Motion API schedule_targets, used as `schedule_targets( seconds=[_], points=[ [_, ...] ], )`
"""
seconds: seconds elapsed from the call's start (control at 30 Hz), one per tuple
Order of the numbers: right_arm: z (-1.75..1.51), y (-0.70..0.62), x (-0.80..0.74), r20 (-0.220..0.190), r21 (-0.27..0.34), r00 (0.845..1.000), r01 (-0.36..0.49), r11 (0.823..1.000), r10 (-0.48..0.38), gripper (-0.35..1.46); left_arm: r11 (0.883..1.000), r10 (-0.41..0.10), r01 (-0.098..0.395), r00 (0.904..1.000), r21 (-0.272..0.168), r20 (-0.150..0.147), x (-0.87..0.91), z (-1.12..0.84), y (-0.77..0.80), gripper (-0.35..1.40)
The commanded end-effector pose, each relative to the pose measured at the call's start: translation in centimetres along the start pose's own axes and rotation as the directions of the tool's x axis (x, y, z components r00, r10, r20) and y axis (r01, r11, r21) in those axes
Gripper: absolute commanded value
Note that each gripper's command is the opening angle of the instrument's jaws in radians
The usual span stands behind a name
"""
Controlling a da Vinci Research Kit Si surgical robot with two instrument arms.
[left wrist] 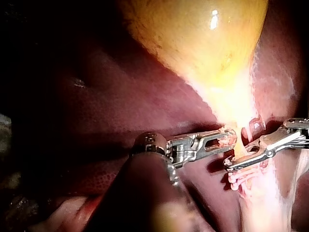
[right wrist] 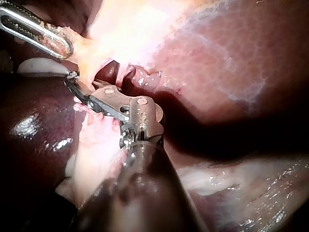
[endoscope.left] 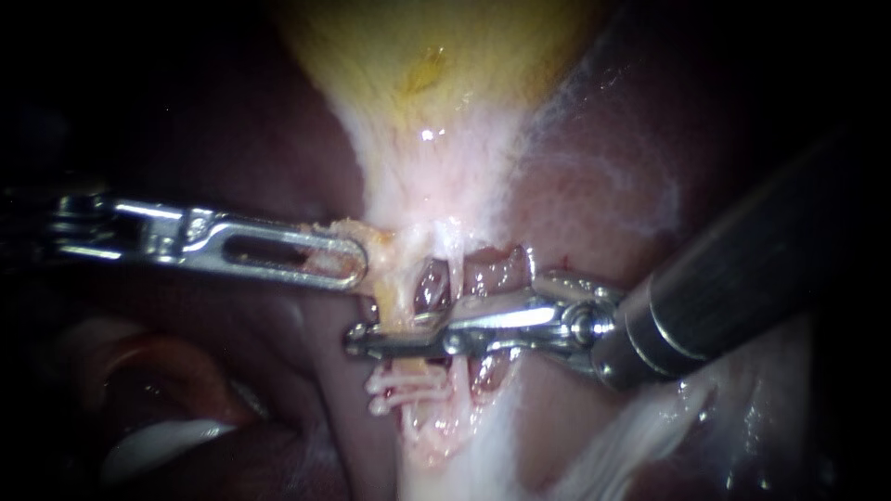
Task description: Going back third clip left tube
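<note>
The left tube (endoscope.left: 397, 295) is the yellowish strand running down from the pale neck of the gallbladder (endoscope.left: 427, 56); it meets the right instrument (endoscope.left: 371, 341) right at that instrument's tip, which lies straight across it. Just past the tip, on the side away from the gallbladder, pale ridged bands (endoscope.left: 401, 385) sit stacked close together on the tube. They look like clips, though I cannot count them. No view shows whether the right instrument is parted, closed, or clamped on the tube; the strand may pass in front of it or through it, and I cannot tell which.

The left instrument (endoscope.left: 357, 264) has slotted jaws, and they are pressed together on a scrap of yellowish tissue (endoscope.left: 376, 246) at the upper end of the same strand, with both jaws touching it. Its tip lies near the right instrument's tip, on the gallbladder side, and the two are not touching; the left wrist view shows the same gap between them.

Beside the left tube, further back along the right instrument toward its hinge, runs a whiter strand (endoscope.left: 455, 269); dark red hollows show on either side of it. The right instrument's dark shaft (endoscope.left: 742, 269) leads away from the hinge; dark red liver (endoscope.left: 251, 148) lies around everything.
</note>
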Motion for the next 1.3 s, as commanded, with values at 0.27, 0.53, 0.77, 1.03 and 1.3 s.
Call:
schedule_targets(
  seconds=[0.27, 0.53, 0.77, 1.03, 1.3],
  points=[
    [0.01, 0.03, -0.01, -0.005, 0.018, 0.967, 0.253, 0.967, -0.253, 0.10, 1.000, 0.000, 0.000, 1.0000, 0.000, 0.000, 0.00, 0.00, 0.00, -0.35],
    [0.10, 0.07, 0.02, -0.018, -0.020, 0.932, 0.362, 0.932, -0.362, 0.50, 1.000, 0.000, 0.000, 1.0000, 0.000, 0.000, 0.00, 0.00, 0.00, -0.35],
    [-0.03, 0.04, 0.01, -0.014, -0.017, 0.907, 0.420, 0.907, -0.420, 0.50, 1.000, 0.000, 0.000, 1.0000, 0.000, 0.000, 0.01, -0.01, 0.00, -0.35],
    [-0.74, -0.17, 0.15, -0.017, -0.038, 0.831, 0.555, 0.831, -0.556, 0.50, 1.000, 0.000, 0.000, 1.0000, 0.001, -0.001, 0.01, -0.03, 0.01, -0.35],
    [-1.57, -0.37, 0.29, -0.013, -0.052, 0.780, 0.624, 0.780, -0.625, 0.50, 1.000, 0.001, -0.001, 1.0000, 0.001, -0.001, 0.01, -0.03, 0.02, -0.35]
  ],
)
